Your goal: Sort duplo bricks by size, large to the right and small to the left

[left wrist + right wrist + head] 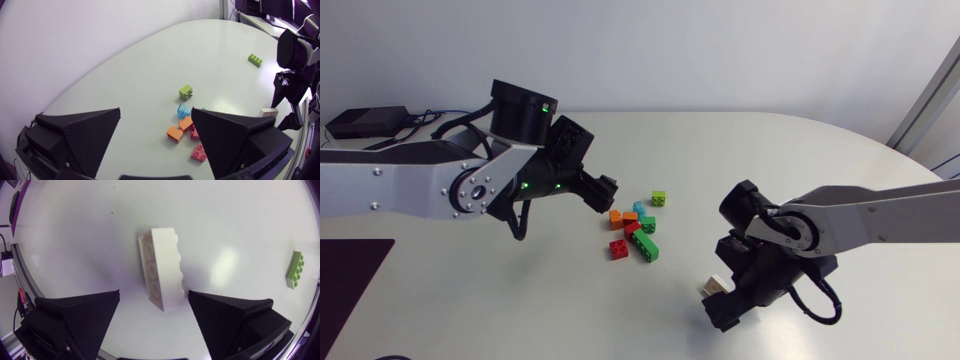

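Observation:
Several small duplo bricks lie in a loose pile at mid-table: a lime one (659,199), orange (617,215), cyan (639,208), red (619,249) and a longer green one (645,248). My left gripper (605,190) hovers open just left of the pile; in the left wrist view its fingers (85,135) frame the orange (175,133), cyan (184,110) and lime (186,91) bricks ahead. A long white brick (161,267) lies on its side just ahead of my open right gripper (152,325), untouched by the fingers. It shows beside that gripper (718,300) in the head view.
A long lime brick (295,270) lies alone on the table off to the side of the right gripper, also seen far across the table as a lime brick (255,60) in the left wrist view. My right arm (295,65) stands to the right of the pile. A dark mat (350,290) covers the table's front left.

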Controlling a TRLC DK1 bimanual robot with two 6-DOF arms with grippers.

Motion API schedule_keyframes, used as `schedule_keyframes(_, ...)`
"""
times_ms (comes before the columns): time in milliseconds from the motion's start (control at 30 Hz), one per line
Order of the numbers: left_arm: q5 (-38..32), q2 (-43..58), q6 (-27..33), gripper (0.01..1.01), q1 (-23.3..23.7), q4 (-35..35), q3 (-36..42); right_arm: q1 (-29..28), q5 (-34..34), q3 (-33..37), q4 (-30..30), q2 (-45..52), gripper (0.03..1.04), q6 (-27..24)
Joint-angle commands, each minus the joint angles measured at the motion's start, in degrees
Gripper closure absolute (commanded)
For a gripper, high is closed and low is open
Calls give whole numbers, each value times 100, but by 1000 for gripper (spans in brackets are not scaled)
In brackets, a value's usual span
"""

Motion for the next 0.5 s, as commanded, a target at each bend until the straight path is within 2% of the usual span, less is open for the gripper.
schedule_keyframes(0, 19, -109, -55, 43, 0, 19, -155, 66, 15, 112, 107, 251, 120, 127)
schedule_keyframes(100, 54, -109, -55, 43, 18, 28, -173, 31, 173, 164, 292, 312, 223, 144)
schedule_keyframes(167, 54, -109, -55, 43, 18, 28, -199, 5, 208, 182, 388, 294, 357, 171)
schedule_keyframes(300, 80, -109, -55, 43, 18, 37, -226, -188, 279, 103, 599, 189, 749, 215)
schedule_keyframes(367, 107, -109, -55, 43, 27, 46, -252, -303, 445, 15, 705, 57, 1005, 206)
schedule_keyframes(467, 116, -109, -55, 43, 27, 46, -261, -593, 472, -55, 678, -171, 1018, 74)
